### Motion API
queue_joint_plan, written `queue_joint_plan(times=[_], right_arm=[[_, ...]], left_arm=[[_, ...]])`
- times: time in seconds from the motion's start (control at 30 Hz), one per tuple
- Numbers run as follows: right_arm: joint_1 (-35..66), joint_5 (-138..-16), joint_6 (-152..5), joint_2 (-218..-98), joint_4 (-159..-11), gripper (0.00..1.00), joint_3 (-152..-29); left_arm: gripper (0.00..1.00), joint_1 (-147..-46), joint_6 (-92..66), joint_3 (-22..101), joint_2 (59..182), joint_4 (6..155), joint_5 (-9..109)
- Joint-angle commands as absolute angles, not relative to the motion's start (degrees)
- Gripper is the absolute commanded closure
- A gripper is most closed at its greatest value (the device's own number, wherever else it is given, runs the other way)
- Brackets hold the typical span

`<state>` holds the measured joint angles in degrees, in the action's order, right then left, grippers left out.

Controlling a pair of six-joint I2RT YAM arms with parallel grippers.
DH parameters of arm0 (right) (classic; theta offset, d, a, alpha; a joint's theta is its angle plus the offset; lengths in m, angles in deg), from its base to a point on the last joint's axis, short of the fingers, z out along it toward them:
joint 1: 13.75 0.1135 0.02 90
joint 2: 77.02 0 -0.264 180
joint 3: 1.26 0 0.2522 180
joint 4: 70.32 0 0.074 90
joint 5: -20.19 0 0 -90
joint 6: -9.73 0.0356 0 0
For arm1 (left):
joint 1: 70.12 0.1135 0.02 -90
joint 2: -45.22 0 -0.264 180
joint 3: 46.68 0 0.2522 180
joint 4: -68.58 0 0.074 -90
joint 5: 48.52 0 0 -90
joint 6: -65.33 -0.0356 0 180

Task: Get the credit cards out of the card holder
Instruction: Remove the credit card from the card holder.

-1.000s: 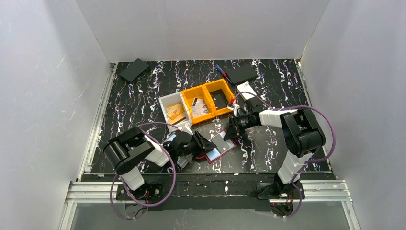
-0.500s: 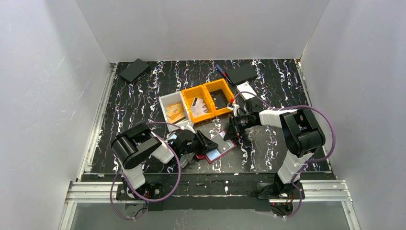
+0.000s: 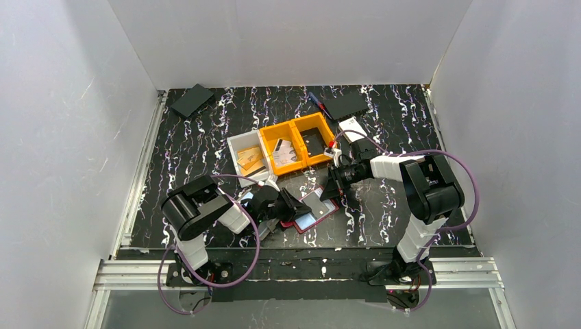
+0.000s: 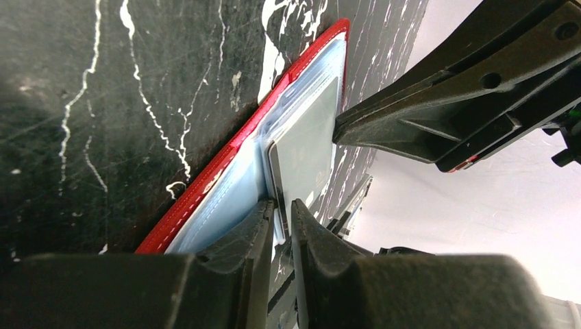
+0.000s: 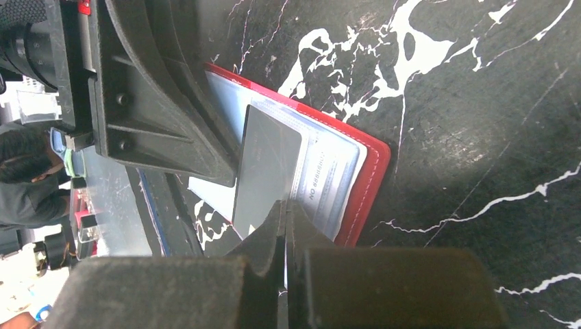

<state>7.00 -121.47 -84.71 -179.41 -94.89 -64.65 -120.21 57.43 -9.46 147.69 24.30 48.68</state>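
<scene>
Since a second ago the left arm is folding in closer to the open red holder (image 3: 312, 216), which is lying on the bench (image 3: 199, 137) near centre. Left tool (image 4: 282, 209) is closing at the edge of, and right tool (image 5: 284, 209) is resting shut against, one grey card (image 5: 267, 157) over the holder's clear sleeves.

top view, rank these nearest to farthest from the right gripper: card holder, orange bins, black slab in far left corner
1. card holder, at the tips of the right gripper, near centre.
2. orange bins, just behind the gripper.
3. black slab, far left corner.
</scene>
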Motion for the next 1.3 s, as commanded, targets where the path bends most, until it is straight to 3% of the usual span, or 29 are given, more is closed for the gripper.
queue_joint_plan(times=[0.0,0.03,0.17,0.33,0.53,0.9,1.1,1.2,1.27], right_arm=[[9.06,-124.20,-86.88,-181.27,-98.83,0.99,-64.50],[9.02,-123.93,-86.78,-181.26,-98.71,0.99,-64.48],[8.97,-121.46,-86.51,-181.17,-98.68,0.99,-64.51],[8.58,-119.04,-86.07,-181.41,-98.50,0.99,-64.50],[8.43,-121.99,-86.15,-181.39,-98.47,0.99,-64.51],[8.48,-129.58,-86.90,-180.66,-98.26,0.99,-64.32],[7.26,-130.59,-87.42,-178.56,-99.08,0.99,-65.25],[4.60,-131.02,-86.77,-176.65,-98.18,0.82,-64.41],[3.66,-131.08,-84.88,-175.33,-95.94,0.77,-63.31]], left_arm=[[0.90,-120.07,55.83,-8.66,147.34,26.68,44.64],[1.00,-120.07,55.43,-8.99,146.89,26.55,44.31],[1.00,-120.05,54.32,-9.29,145.48,26.00,43.98],[0.75,-120.10,52.27,-9.40,144.90,21.90,44.91],[0.65,-120.05,52.82,-9.81,145.43,19.36,44.27],[1.00,-119.96,57.33,-9.32,149.13,23.26,42.70],[1.00,-119.87,53.58,-11.49,146.14,23.41,42.28],[1.00,-119.83,52.01,-13.93,144.06,23.28,40.51],[1.00,-119.81,51.32,-14.70,143.30,23.09,40.45]])
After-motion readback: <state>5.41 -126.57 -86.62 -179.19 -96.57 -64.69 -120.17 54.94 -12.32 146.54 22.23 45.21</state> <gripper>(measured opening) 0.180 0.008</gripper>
